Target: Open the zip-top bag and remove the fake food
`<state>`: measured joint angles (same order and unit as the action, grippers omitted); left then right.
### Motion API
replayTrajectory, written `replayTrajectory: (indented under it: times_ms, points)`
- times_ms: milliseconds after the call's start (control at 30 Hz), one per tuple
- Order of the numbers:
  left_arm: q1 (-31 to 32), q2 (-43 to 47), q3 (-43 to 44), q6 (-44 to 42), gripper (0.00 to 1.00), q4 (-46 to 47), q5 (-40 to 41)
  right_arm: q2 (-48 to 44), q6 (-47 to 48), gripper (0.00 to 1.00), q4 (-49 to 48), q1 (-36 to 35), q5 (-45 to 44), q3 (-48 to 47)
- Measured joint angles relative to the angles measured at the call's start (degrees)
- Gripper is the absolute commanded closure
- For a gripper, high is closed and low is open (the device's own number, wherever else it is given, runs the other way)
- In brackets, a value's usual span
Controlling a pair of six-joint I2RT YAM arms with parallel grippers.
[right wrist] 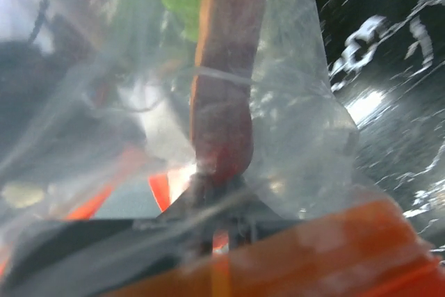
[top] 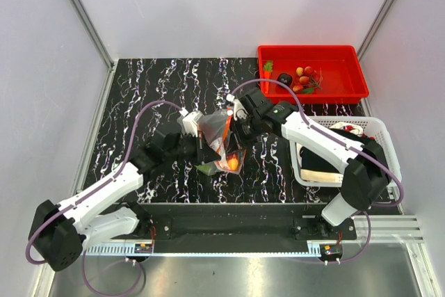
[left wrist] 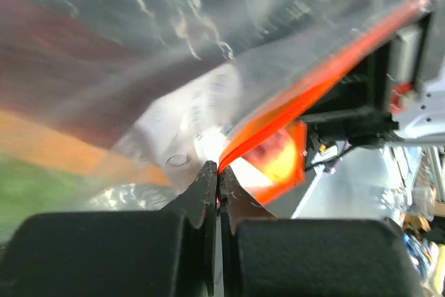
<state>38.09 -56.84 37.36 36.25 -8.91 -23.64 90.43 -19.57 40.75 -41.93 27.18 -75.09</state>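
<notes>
The black white-veined marbled tabletop (top: 153, 88) fills the middle of the overhead view. A white mesh plastic basket (top: 386, 137) sits at its right edge, and a red rectangular plastic tray (top: 341, 67) sits at the upper right.

The small clear plastic zip-top bag (top: 217, 130) is held up off the tabletop at frame centre, stretched between both arms. The left hand (top: 201, 147) grips it from the left and the right hand (top: 240, 130) from the upper right.

I judge the task partly done. A cluster of small red tomatoes (top: 306, 74), a dark round piece (top: 284, 78) and a green leafy bit (top: 268, 67) already lie in the tray. A rounded orange-yellow fruit (top: 234, 163) and something green still sag in the bag's lower end.

Only the left wrist view shows that the left hand's fingers are pressed together on the orange-red zip strip (left wrist: 313, 88). Only the right wrist view shows the right hand's fingers nearly closed, pinching clear film, with blurred orange and green shapes behind it. Neither close view shows the tray.
</notes>
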Motion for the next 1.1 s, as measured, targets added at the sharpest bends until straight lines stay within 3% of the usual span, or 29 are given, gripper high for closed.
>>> replayTrajectory:
  times_ms: [233, 600, 1100]
  points:
    - [0.0, -2.1, 0.5, 1.7, 1.0, 0.0, -3.0, 2.3, -5.3, 1.0, -4.6, 0.2, -7.0, -1.1]
    - [0.0, 2.3, 2.1, 1.4, 1.0, -2.1, 1.7, 5.2, -11.3, 1.0, -13.0, -2.0, -4.6, 2.8]
    - [-0.3, -1.8, 0.2, -2.3, 1.0, -4.0, 4.6, -3.1, 1.9, 1.0, 5.7, 1.7, -2.4, -5.5]
